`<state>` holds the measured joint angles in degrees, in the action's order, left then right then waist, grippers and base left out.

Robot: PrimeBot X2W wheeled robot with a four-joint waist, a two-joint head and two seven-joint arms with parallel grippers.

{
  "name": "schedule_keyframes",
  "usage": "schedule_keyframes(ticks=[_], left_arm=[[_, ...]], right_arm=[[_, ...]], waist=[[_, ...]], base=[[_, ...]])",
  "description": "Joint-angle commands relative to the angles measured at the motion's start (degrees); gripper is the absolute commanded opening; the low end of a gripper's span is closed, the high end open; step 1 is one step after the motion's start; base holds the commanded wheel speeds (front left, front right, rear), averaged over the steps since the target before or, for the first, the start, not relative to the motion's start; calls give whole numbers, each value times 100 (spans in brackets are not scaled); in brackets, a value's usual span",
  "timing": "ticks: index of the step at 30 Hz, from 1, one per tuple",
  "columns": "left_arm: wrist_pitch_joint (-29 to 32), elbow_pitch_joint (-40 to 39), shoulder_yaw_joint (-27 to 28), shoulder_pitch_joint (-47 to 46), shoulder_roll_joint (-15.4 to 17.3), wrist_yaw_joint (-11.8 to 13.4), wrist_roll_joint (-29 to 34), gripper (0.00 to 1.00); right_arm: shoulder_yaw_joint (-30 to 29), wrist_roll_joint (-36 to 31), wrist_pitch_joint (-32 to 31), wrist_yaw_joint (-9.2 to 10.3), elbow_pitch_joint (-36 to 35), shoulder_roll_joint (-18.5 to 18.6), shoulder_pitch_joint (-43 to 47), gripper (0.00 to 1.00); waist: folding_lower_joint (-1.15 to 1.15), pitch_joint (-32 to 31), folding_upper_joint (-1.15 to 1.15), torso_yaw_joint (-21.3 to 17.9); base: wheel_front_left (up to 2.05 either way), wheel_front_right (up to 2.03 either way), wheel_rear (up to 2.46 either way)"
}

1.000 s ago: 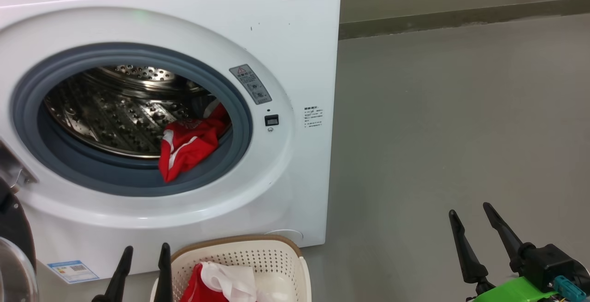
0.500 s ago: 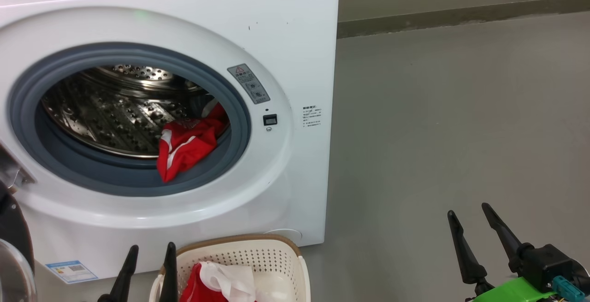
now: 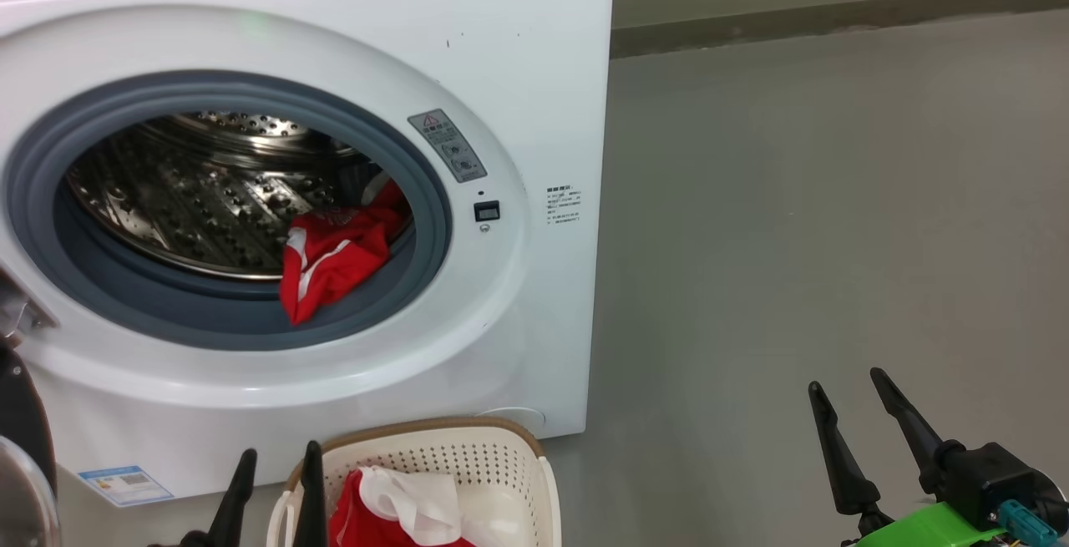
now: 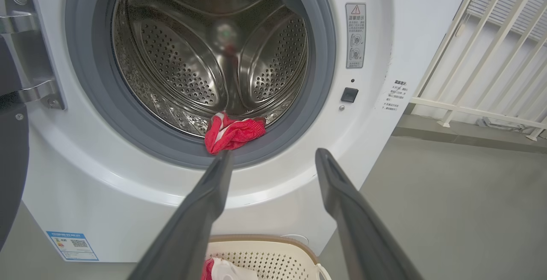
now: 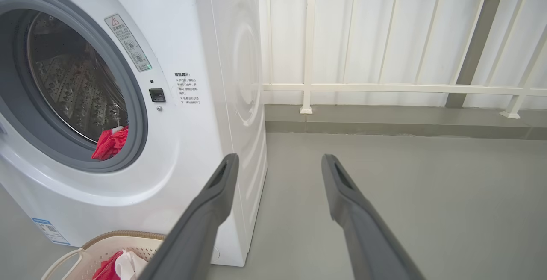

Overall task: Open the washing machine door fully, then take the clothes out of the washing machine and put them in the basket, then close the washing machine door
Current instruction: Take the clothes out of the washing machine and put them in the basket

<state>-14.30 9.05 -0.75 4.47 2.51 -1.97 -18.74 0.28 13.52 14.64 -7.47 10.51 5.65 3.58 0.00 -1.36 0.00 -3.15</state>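
The white washing machine (image 3: 518,96) stands with its drum open. Its black-rimmed door (image 3: 17,447) hangs swung out at the far left. A red garment of the clothes (image 3: 330,259) lies at the drum's front and droops over the grey seal, also seen as the clothes (image 4: 233,132) and the clothes (image 5: 110,143). Below the machine sits the basket (image 3: 509,455) with red and white cloth (image 3: 392,501) in it. My left gripper (image 3: 281,448) is open beside the basket's left rim, and in its wrist view the left gripper (image 4: 274,152) points at the drum. My right gripper (image 3: 845,377) is open and empty over the floor.
Grey floor (image 3: 793,196) stretches to the right of the machine. A white railing (image 5: 384,87) on a low kerb runs behind it. The door's metal hinge (image 4: 30,49) sits at the opening's left side.
The head view has shifted slightly. My left gripper's fingers have edged a little right, closer to the basket's rim. The right gripper and the clothes stay put.
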Motion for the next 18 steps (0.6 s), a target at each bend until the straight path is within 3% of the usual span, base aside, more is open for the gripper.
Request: schedule_keyframes(ticks=[1,18], left_arm=[[-70,-86,137,-306,37,28,-11,100],[-70,1262,237,-2167,169,-251,14,100]], right_arm=[[122,12,36,-2,-138,89,-154,100],[173,34,36,-2,-209,188,-534,100]], waist=[[0,42,0,5],[0,912,0,-5]], base=[[0,0,0],[0,0,0]])
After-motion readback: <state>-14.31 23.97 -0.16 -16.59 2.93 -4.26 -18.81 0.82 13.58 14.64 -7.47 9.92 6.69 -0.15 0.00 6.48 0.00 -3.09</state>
